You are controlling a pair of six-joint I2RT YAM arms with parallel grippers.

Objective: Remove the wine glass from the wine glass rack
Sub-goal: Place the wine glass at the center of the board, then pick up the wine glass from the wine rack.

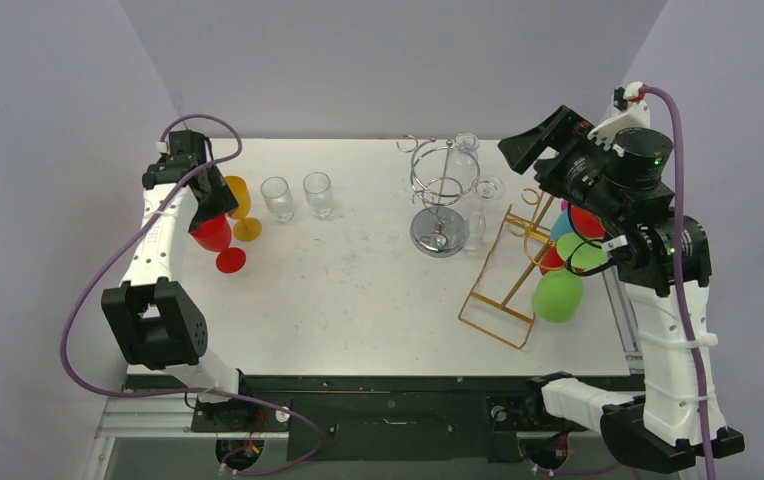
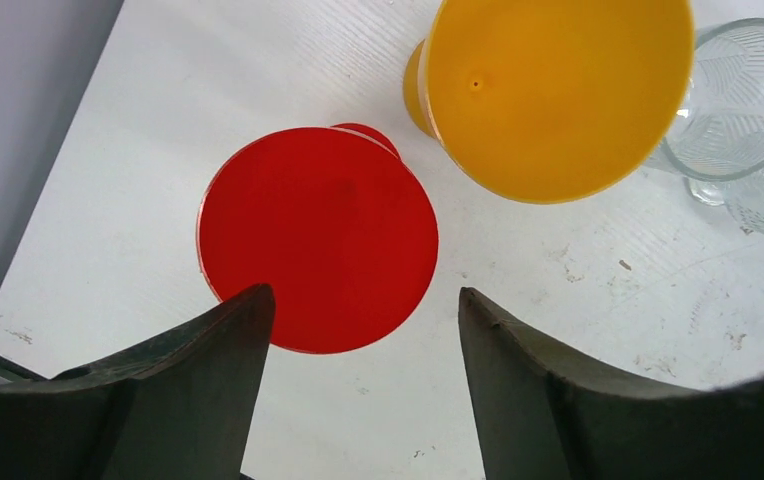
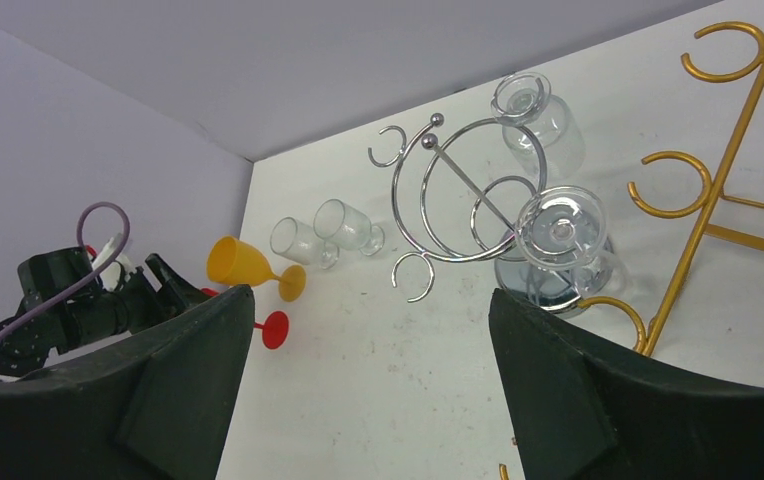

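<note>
At the table's left side, the left gripper (image 2: 360,293) hangs spread over one red wine glass (image 2: 318,220), standing off the rack; a crooked lift may knock it against one orange glass (image 2: 558,90). Next come two clear tumblers (image 1: 277,197), one chrome rack (image 1: 436,232) carrying two clear wine glasses (image 3: 561,228), and one gold rack (image 3: 723,185). The right gripper (image 3: 370,292) is spread and empty.

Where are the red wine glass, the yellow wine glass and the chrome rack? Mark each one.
red wine glass (image 2: 318,240), left wrist view, inside of its bowl.
yellow wine glass (image 2: 558,90), left wrist view, inside of its bowl.
chrome rack (image 1: 437,233), top view, its round base.
</note>
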